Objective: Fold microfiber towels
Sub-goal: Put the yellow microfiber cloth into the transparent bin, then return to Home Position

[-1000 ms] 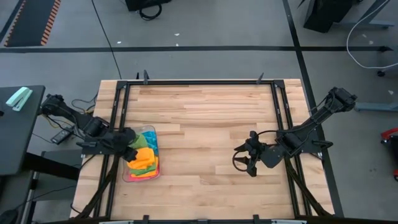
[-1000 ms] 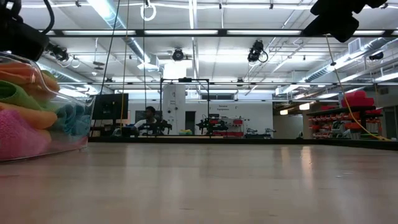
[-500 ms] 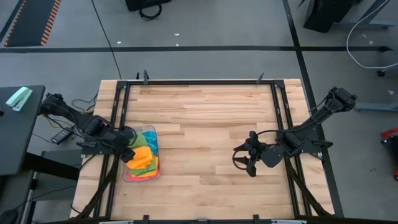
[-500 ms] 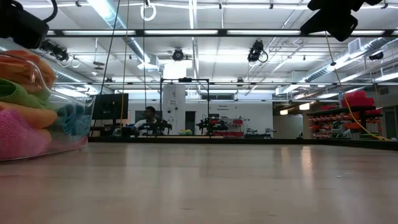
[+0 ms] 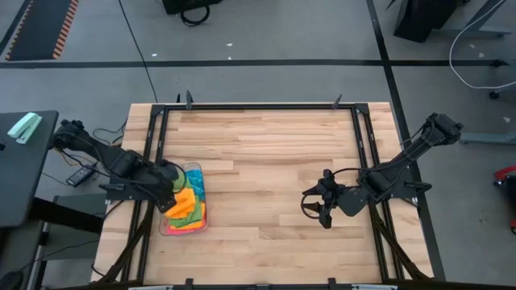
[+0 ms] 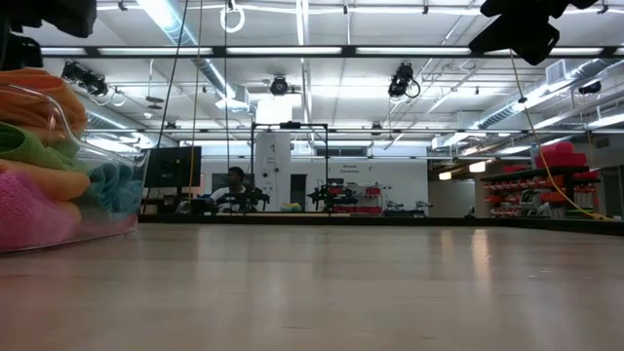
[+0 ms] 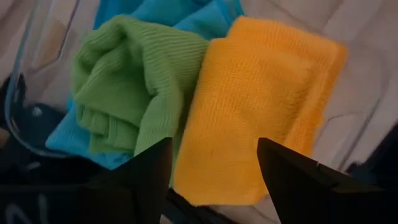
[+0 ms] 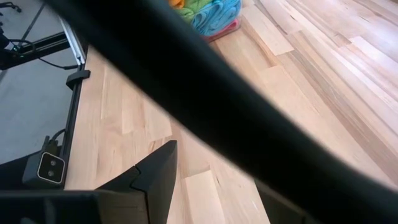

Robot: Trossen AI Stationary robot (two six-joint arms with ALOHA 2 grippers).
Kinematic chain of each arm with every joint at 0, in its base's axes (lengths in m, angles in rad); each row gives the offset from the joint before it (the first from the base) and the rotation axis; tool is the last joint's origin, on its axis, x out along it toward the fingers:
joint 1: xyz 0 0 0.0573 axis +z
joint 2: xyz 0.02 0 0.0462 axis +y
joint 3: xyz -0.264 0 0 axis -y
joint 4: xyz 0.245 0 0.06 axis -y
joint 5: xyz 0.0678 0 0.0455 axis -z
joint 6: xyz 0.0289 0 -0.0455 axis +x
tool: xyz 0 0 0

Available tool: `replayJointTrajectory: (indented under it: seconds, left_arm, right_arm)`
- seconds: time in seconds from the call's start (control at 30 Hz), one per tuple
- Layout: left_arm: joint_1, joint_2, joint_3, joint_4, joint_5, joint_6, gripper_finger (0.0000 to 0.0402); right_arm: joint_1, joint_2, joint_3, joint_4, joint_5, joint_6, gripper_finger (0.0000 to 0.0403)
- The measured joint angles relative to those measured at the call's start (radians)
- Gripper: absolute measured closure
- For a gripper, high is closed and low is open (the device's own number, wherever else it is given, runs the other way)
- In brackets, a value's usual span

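A clear plastic tray (image 5: 167, 229) at the table's left holds the microfiber towels in a pile: orange (image 5: 185, 199) on top, green (image 5: 188, 214), sky blue (image 5: 194, 178) and pink (image 6: 29, 210). In the left wrist view the folded orange towel (image 7: 261, 106) lies beside the bunched green towel (image 7: 124, 93), both on the blue one (image 7: 155, 12). My left gripper (image 7: 214, 180) hangs open just above them, pointing down, with nothing between its fingers (image 5: 171, 187). My right gripper (image 5: 313, 208) waits open above the bare table at the right.
The wooden tabletop (image 5: 266, 161) lies bare between the tray and my right gripper. Black frame rails (image 5: 157, 145) run along the table's left, right and far edges. A dark cable crosses the right wrist view (image 8: 205, 93). A person (image 6: 234, 180) sits far off in the room.
My left gripper has risen off the towel pile in the tray and rolled at the wrist; in the low view it has gone up and nearly out of the picture. The orange towel stays on top of the pile, its top standing higher than before.
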Motion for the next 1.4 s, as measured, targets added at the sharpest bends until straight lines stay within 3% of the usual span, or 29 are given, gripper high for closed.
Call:
replayJointTrajectory:
  seconds: [0.27,0.5,0.73,0.9,1.1,1.2,1.4]
  left_arm:
    - [0.000,0.138,0.034,0.000,0.041,0.194,0.0188]
    - [0.001,0.171,0.102,0.000,0.096,0.235,0.0213]
    - [0.000,0.166,0.228,0.007,-0.092,0.310,0.0236]
    - [0.000,0.173,0.217,0.108,-0.205,0.388,0.0247]
    - [0.002,0.213,0.158,0.364,-0.342,0.667,0.0263]
    - [0.021,0.242,0.151,0.454,-0.404,0.821,0.0271]
    - [0.103,0.254,0.151,0.692,-0.399,1.067,0.0295]
  right_arm:
    - [0.000,0.000,0.000,-0.004,0.000,0.007,0.0195]
    - [0.000,0.000,0.000,-0.007,0.000,-0.001,0.0195]
    - [-0.012,0.000,0.000,-0.022,-0.027,-0.125,0.0211]
    - [-0.029,-0.010,-0.011,-0.050,-0.027,-0.159,0.0242]
    - [-0.080,-0.109,-0.117,-0.041,-0.031,-0.148,0.0283]
    - [-0.109,-0.184,-0.168,0.009,-0.086,-0.179,0.0302]
    - [-0.157,-0.323,-0.249,0.108,-0.168,-0.367,0.0335]
